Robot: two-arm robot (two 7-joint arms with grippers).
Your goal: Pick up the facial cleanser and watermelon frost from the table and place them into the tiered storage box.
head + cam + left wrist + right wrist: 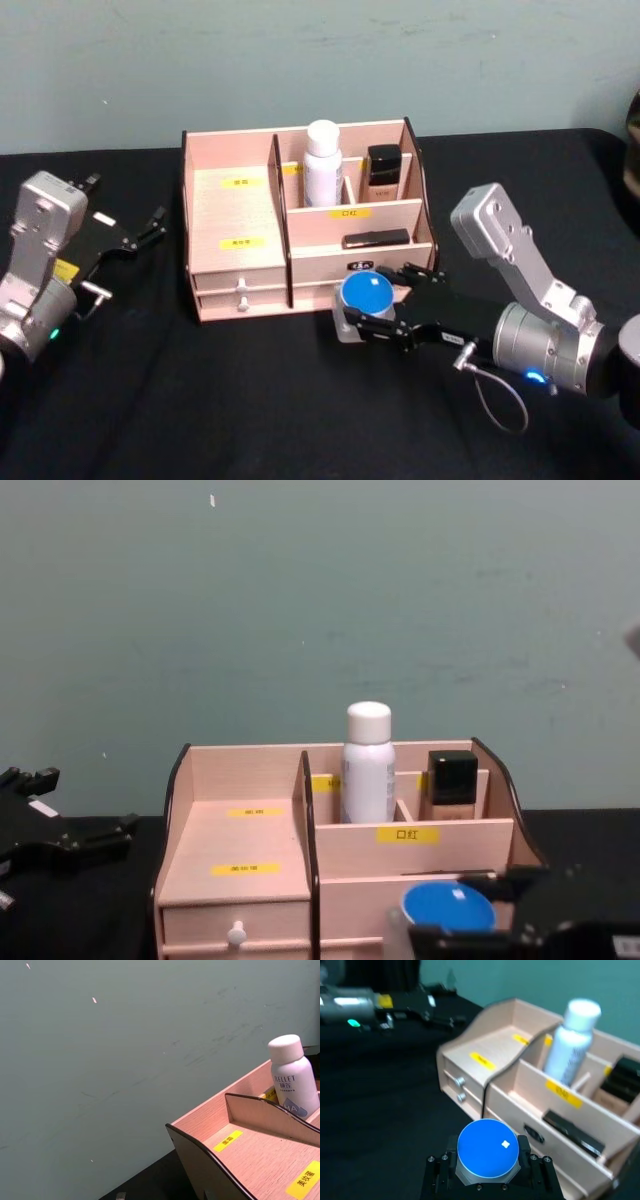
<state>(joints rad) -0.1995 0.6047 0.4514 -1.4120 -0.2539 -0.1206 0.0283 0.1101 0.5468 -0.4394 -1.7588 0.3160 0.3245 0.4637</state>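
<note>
Right end effector (375, 312) is closest in. Its jaws are spread about as wide as the blue-lidded container (367, 293) and clamp it from both sides, lid facing up. The arm comes in from the bench's right edge. The container sits right at the front face of the tiered storage box (232, 208), in front of its right-hand section and low, about level with the bottom front tier. It is not inside any compartment. Can't tell if its base touches the bench (200, 400).

The box stands mid-bench toward the far edge, on black cloth. Left section: a stepped top with yellow labels and, below it, two small drawers with white knobs (240, 287), both closed. Right section, by tier:
- Back: a white bottle (322, 165) stands upright in the left compartment, and a dark-capped bottle (383, 170) stands upright in the compartment beside it, toward the right.
- Middle: a slim black item (375, 238) lies flat in front of the labelled divider.
- Front: too hidden by the container and jaws to tell.

Left end effector (140, 232) is toward the bench's left edge. It points at the box's left side panel, is near it but not touching, and holds nothing visible. It is open.
</note>
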